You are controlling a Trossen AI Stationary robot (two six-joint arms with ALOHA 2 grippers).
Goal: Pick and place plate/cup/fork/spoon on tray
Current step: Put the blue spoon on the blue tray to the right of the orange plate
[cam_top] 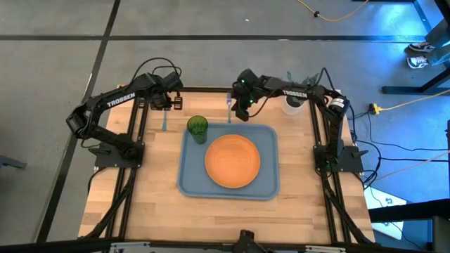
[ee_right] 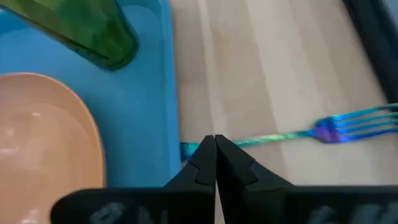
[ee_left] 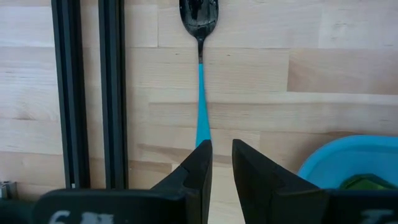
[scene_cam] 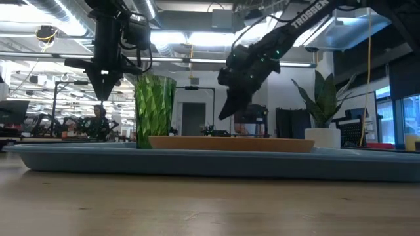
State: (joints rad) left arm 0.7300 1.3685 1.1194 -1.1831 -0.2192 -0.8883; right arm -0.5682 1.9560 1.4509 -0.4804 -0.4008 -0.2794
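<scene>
Tray (cam_top: 188,184) nearest, blue-grey, already carrying plate (cam_top: 233,161) and cup (cam_top: 197,128).

Far left: spoon (cam_top: 164,121) flat on the wood between the table frame and the tray's left rim. Left gripper (cam_top: 173,102) hovers over its handle end, fingers apart, nothing held.

Right of that: fork (cam_top: 229,105) off the tray's far rim. Right gripper (cam_top: 242,112) is shut, empty, above the fork; fingers meet.

Fork looks light, stiff, slick, thin-handled. End grip may let it swivel; mid-handle seems steadier.

The fork is still on the table. Level view hides both utensils behind the tray.
</scene>
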